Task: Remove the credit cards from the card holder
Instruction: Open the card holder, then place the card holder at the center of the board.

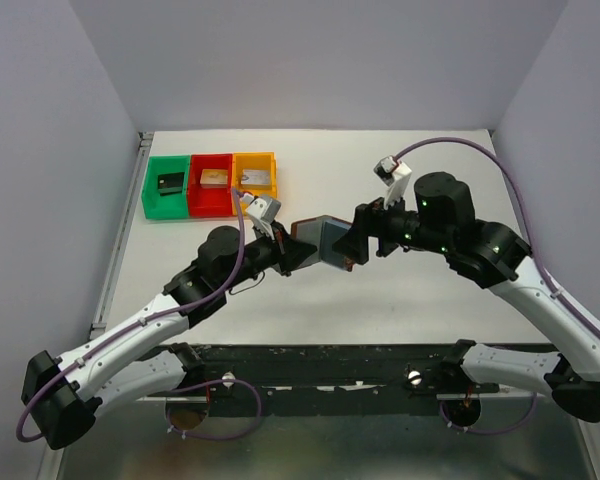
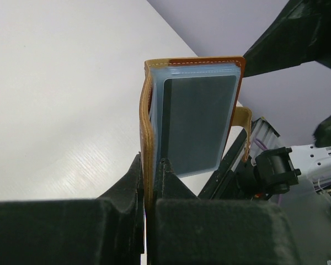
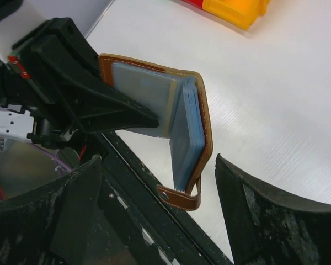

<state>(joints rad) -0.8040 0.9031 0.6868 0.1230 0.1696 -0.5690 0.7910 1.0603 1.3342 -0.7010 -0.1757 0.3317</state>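
Left wrist view shows the left gripper [image 2: 150,165] shut tight on one leather cover of the holder [image 2: 147,110]. The cover is pinched by its lower edge, so that its long axis is carried up and away from the fingers. Blue-grey sleeves [image 2: 157,99] are stacked against that cover. A darker grey rectangle behind the front sleeve is judged to be one of the cards [image 2: 201,121], though no card edge is seen clear of a pocket. In the right wrist view the right gripper [image 3: 160,165] is spread wide and nothing is held by it. The holder's free flap hangs in the gap between its fingers, nearer the finger on the right of that picture, and no contact can be made out. The strap [image 3: 182,199] with its round snap dangles at the flap's near end. From above, the holder is seen lifted off the table [image 1: 430,140], mid-way between the two arms, with the coloured bins [image 1: 210,185] well apart at the far left. The free flap lies straight ahead of the right gripper, long side facing it, so that arm is judged better placed to draw a card out. Which sleeve edge is open cannot be told.
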